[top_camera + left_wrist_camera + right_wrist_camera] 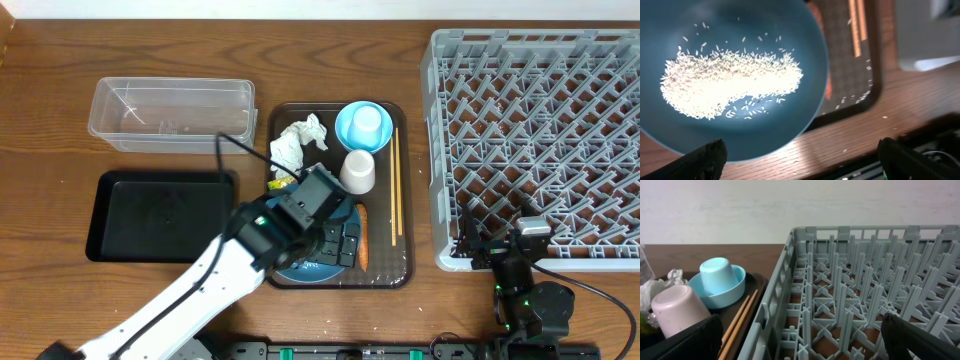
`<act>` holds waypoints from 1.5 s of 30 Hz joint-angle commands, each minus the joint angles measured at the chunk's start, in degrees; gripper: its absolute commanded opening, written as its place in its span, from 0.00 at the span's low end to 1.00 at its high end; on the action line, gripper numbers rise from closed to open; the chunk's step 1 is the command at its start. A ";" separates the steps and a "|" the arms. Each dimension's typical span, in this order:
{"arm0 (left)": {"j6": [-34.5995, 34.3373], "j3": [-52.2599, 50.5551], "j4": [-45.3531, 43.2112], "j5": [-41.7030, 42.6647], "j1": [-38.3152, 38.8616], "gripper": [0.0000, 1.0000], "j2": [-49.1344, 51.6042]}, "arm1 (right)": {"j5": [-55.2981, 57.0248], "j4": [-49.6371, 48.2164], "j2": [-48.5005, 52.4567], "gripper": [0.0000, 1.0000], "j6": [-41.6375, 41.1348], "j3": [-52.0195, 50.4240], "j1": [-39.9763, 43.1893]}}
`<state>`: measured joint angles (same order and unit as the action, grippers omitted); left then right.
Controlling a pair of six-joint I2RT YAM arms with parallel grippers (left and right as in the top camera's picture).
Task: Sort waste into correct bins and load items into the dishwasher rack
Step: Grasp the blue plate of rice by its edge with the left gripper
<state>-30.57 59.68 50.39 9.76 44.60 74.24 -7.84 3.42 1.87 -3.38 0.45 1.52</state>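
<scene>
Two grippers are both standing wide and holding nothing. Taking the biggest thing first, the rack (535,140) is sitting at the right, with the right gripper (805,341) looking across its near corner, well apart from the waste. The black tray (150,215) and tub (170,110) are lying to the left of the brown tray (405,270). The dish (740,75) is resting on that tray's near end, directly beneath the left gripper (805,162), so the left arm is by far the nearer. Across the dish the rice (730,82) is spreading in a long heap, its axis running roughly parallel to the line between the two fingers. I judge the coming move is turning on the dish's near rim lying just ahead of those open jaws. From overhead the arm is hiding the rice and most of the dish. Only the left wrist view is showing them, while the right wrist view is showing the bowl (722,287), cup (677,312) and chopsticks (737,325) side on.
</scene>
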 commanded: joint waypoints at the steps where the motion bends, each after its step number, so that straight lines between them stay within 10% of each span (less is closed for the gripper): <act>1: 3.10 1.31 -0.15 -1.51 1.29 0.99 3.48 | 0.33 0.20 0.02 0.99 0.68 -0.13 1.05; 23: 3.06 1.31 -9.14 -6.88 8.50 0.90 22.73 | 0.33 0.20 0.02 0.99 0.68 -0.13 1.05; 45: 2.16 0.85 -12.02 -10.88 9.01 0.43 25.00 | 0.33 0.20 0.02 0.99 0.68 -0.13 1.03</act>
<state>-28.47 59.72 38.35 0.01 53.47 99.02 -7.84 3.44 1.87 -3.36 0.45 1.52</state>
